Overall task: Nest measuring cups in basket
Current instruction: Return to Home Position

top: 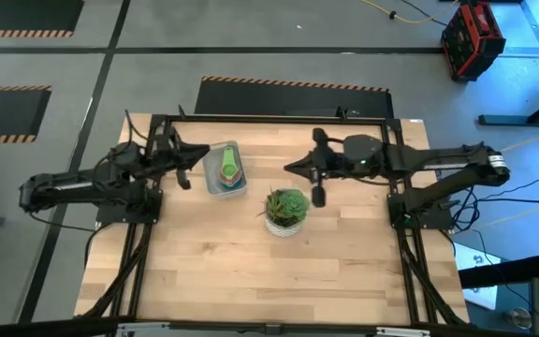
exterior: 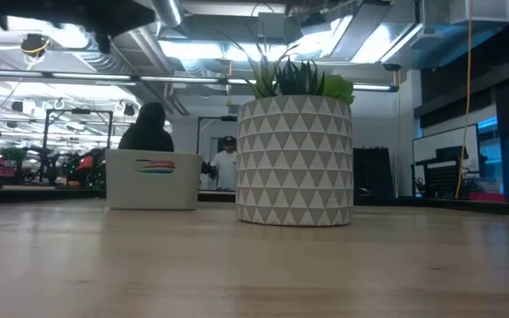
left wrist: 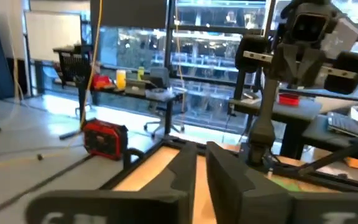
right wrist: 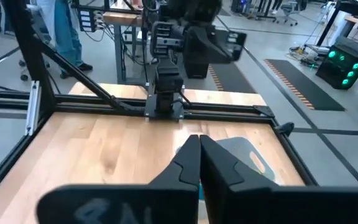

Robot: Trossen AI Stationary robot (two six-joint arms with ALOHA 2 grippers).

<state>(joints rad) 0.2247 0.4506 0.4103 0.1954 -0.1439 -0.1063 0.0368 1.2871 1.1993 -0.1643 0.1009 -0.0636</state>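
Wooden table [top: 251,281]: basket [top: 225,169] of measuring cups [top: 228,169] near far edge; left gripper [top: 183,178] fingers nearly together, right gripper [top: 318,196] fingers pressed together, empty.

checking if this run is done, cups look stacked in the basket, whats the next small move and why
Probably just hold both arms back: the measuring cups already sit nested in the basket, and the left tool and right tool hold nothing.

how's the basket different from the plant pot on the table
The translucent grey-white rectangular plastic basket is low and boxy and holds stacked coloured measuring cups. The round white pot with grey triangle pattern stands taller and holds a green leafy plant. Both rest upright on the wooden table, apart from each other.
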